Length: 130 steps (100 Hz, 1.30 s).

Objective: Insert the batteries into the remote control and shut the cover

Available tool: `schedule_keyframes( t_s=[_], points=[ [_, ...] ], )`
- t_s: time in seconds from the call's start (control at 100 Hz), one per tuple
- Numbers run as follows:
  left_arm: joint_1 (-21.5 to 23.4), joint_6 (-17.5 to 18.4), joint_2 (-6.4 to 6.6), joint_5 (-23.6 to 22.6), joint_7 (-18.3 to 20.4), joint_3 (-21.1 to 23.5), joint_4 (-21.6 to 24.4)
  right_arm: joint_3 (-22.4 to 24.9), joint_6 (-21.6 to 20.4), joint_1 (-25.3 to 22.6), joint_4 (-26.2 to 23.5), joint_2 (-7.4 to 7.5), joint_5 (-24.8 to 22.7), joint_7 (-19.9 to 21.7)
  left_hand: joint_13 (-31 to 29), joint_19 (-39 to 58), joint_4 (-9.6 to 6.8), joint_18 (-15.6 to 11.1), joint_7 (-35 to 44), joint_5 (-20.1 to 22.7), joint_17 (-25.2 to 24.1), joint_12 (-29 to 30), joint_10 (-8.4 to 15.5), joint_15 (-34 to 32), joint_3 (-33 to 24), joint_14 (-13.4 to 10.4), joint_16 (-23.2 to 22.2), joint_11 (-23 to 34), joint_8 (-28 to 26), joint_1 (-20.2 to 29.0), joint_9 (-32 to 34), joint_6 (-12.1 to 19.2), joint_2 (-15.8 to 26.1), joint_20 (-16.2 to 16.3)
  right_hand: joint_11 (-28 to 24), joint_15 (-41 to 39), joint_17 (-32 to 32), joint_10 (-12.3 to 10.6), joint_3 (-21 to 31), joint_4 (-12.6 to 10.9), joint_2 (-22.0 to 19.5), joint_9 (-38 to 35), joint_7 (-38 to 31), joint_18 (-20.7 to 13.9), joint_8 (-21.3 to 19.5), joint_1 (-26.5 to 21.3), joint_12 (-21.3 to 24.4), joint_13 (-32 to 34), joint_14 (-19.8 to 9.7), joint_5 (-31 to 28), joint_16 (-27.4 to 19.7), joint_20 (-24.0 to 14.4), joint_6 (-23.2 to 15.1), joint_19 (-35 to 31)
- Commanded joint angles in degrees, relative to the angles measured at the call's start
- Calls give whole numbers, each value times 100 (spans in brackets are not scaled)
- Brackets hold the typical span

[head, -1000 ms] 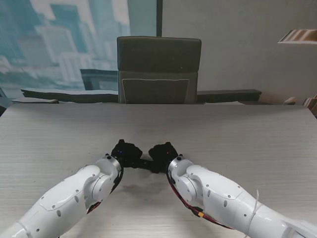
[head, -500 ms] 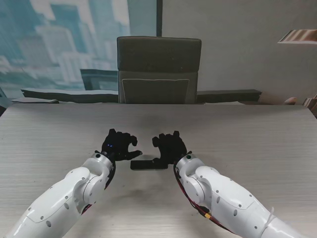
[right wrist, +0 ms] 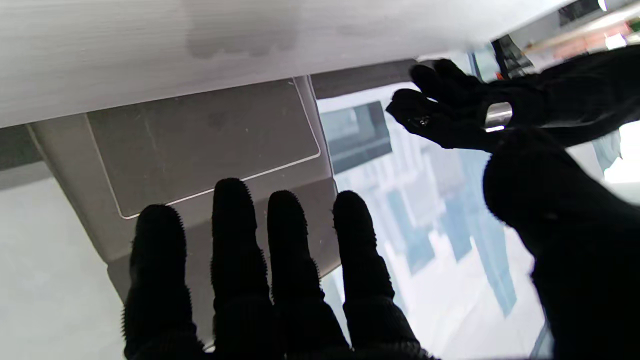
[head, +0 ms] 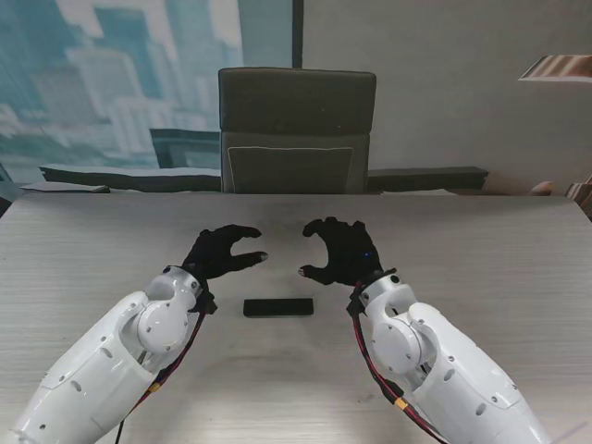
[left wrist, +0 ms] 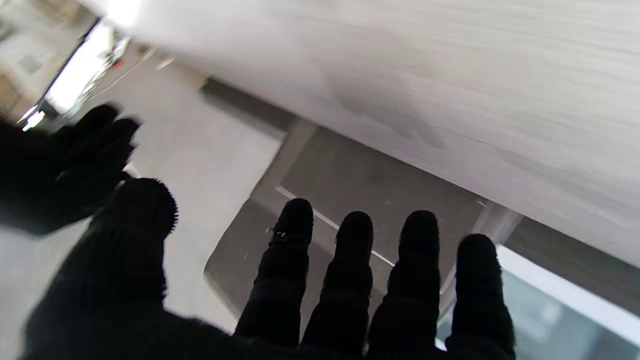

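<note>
A black remote control (head: pixel 277 307) lies flat on the table (head: pixel 481 259) between my forearms, its long side running left to right. No loose batteries or separate cover can be made out. My left hand (head: pixel 220 251) hovers beyond the remote's left end, black-gloved, fingers spread, holding nothing. My right hand (head: pixel 339 252) hovers beyond its right end, likewise open and holding nothing. The left wrist view shows the left hand's fingers (left wrist: pixel 350 270) spread; the right wrist view shows the right hand's fingers (right wrist: pixel 235 240) apart, with the left hand (right wrist: pixel 450 110) opposite. The remote appears in neither wrist view.
A dark grey chair (head: pixel 296 129) stands behind the table's far edge, facing me. A window with a city view fills the back left. The pale wood-grain table runs wide on both sides of my arms.
Both hands have let go of the remote, lifted and moved farther from me, spreading apart. The remote now lies alone on the table, uncovered.
</note>
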State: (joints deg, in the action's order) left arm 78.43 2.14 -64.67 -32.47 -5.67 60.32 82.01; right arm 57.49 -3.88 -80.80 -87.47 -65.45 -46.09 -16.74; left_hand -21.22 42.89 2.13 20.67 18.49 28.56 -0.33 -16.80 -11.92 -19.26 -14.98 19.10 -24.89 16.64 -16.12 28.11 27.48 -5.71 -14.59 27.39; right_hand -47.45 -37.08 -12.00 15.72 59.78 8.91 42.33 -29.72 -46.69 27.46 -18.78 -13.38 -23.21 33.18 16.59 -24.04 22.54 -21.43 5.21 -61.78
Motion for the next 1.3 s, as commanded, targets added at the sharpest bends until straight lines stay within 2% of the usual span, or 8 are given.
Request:
schedule_keyframes(
  t_s=[0.0,0.15,0.29,0.39,0.47,0.59,0.73,1.29],
  points=[
    [-126,18,-107,5,-183,-42,-91,136,-106,-78,-23,58,-118,-8,159,-199,-208,-66,-70,32,-154,98,-69,136,196,-62,69,-111,-36,65,-177,15,88,-61,223,349,77,24,-40,-29,18,209,58,-14,68,239,118,-176,60,332,-166,39,-346,248],
    [-189,289,-189,364,-360,18,-293,703,-645,-407,-136,20,492,91,298,-420,-196,-24,-129,5,-228,136,-59,328,281,-85,154,-243,-59,64,-284,27,25,-93,506,816,161,-55,34,39,228,457,39,28,143,282,222,-354,8,686,-376,37,-663,969],
    [-115,866,-217,1063,-158,240,-415,1090,-1001,-805,-334,-29,1236,314,481,-865,-218,2,-412,-168,-278,238,-69,620,333,-130,311,-510,-1,199,-526,36,-75,-164,576,1131,130,-91,191,123,429,522,66,49,234,422,251,-409,-5,869,-526,-35,-211,1657],
    [-75,1368,-229,1512,3,348,-536,1155,-1220,-927,-301,-90,1395,119,550,-1073,-232,-6,-537,-238,-276,278,-97,740,337,-149,382,-609,20,266,-633,37,-122,-163,481,1022,-80,-89,306,161,448,255,29,101,268,578,212,-175,-26,768,-479,-205,91,1929],
    [0,1535,-193,1738,253,453,-488,1202,-1345,-1042,-328,-113,1554,79,586,-1180,-226,-18,-673,-313,-255,320,-101,833,339,-145,438,-707,53,280,-702,7,-99,-149,460,991,-116,-61,283,181,330,242,43,71,284,683,197,-149,-72,768,-463,-250,284,2002],
    [136,1834,-128,2023,553,613,-398,1232,-1494,-1201,-377,-169,1777,-57,591,-1277,-230,-46,-764,-371,-231,330,-126,868,376,-124,461,-749,64,330,-738,-18,-109,-130,533,961,-222,35,316,198,316,63,111,157,328,778,227,-36,-40,522,-453,-384,343,2182],
    [269,2231,-125,2155,534,735,-358,1360,-1654,-1385,-574,-158,1983,85,514,-1499,-233,-200,-850,-319,-155,331,-164,854,390,-93,453,-791,58,395,-665,-31,-140,-135,548,948,-283,49,206,199,164,39,105,187,323,803,228,0,-48,472,-447,-451,278,2248],
    [712,2180,-109,1966,369,995,42,1398,-1719,-1443,-580,-179,1960,-24,350,-1636,-215,-88,-834,-199,-38,297,-190,773,314,-55,407,-766,28,382,-450,44,-141,-51,439,715,-402,47,237,180,204,-67,-65,237,225,775,171,101,-62,234,-335,-708,225,2395]
  ],
)
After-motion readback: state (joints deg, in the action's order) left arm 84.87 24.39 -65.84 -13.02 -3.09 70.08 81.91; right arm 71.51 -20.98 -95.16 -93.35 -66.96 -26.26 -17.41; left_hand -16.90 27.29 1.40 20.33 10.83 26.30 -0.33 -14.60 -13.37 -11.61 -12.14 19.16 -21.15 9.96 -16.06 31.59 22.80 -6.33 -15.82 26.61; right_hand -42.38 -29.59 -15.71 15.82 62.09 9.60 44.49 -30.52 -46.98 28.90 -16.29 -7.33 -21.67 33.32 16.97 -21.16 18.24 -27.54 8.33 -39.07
